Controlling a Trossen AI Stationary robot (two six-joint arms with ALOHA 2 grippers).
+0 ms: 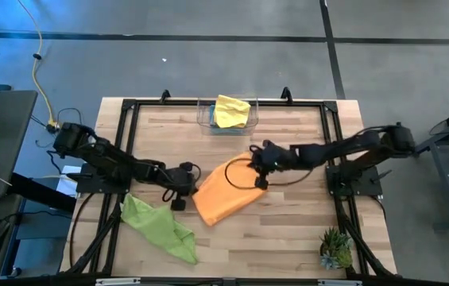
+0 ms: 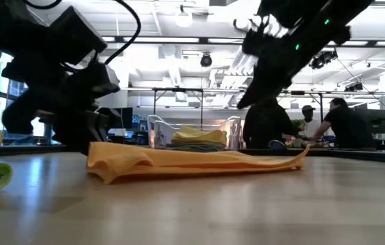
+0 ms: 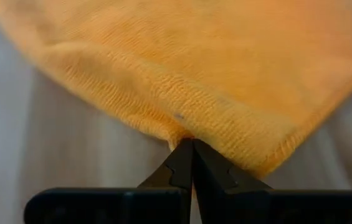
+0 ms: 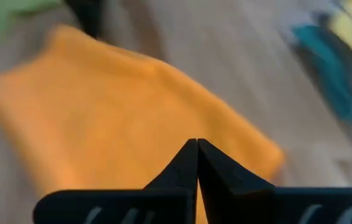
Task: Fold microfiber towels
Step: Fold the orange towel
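Lying mid-tabletop (image 1: 288, 230), the orange towel (image 1: 224, 195) was pinched at its edge by the left gripper (image 3: 192, 163), apparently to fold it. The right gripper (image 4: 197, 163) hung above it, closed and empty.

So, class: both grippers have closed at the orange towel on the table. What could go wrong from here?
1. The left gripper seems to pinch only the very edge of the orange towel, so it could slip free when lifted.
2. The right gripper is shut, but a grip on cloth isn't visible; it may lift nothing.
3. The lime green towel lies close and could be dragged.
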